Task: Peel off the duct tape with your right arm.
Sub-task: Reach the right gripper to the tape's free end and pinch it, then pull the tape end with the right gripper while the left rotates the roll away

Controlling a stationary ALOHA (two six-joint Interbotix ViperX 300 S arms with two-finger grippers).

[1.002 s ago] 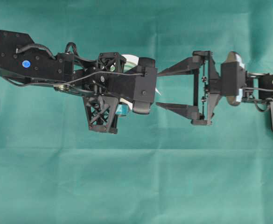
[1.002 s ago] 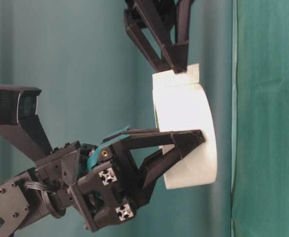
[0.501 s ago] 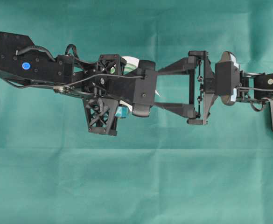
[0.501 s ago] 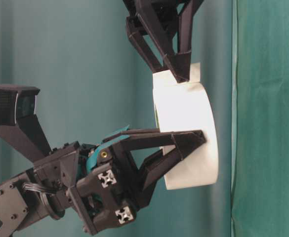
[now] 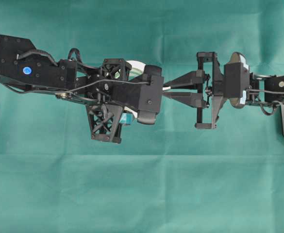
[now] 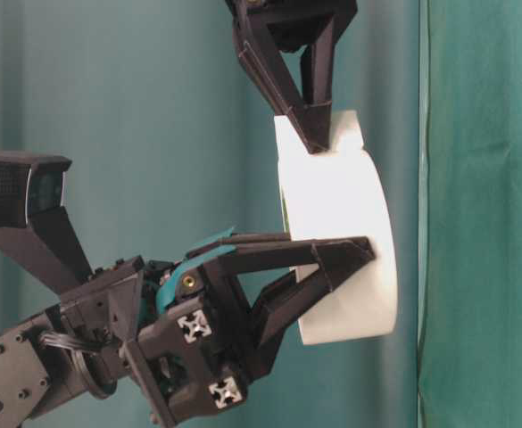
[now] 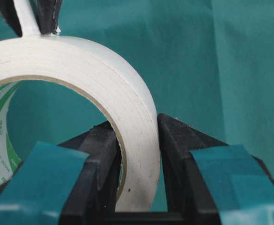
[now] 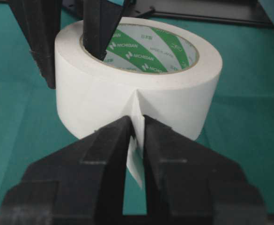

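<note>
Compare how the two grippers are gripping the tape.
The left gripper clamps the duct tape roll's wall, one finger inside the core; the right gripper pinches only the loose strip end. Left fingers wear teal tape; right fingers are plain black. Both are closed on the tape.

The duct tape [image 8: 141,89] is seen as a white roll, its inner core printed with green diagonal bands bearing white lettering, and a tan cardboard edge is shown around the core. The loose strip [image 8: 136,159] is white as well. The left gripper [image 7: 137,140] is black, with teal strips [image 7: 230,183] laid over its fingers. The right gripper [image 8: 136,136] is plain black throughout. The table cloth [image 5: 180,184] is coloured a uniform teal green.
</note>
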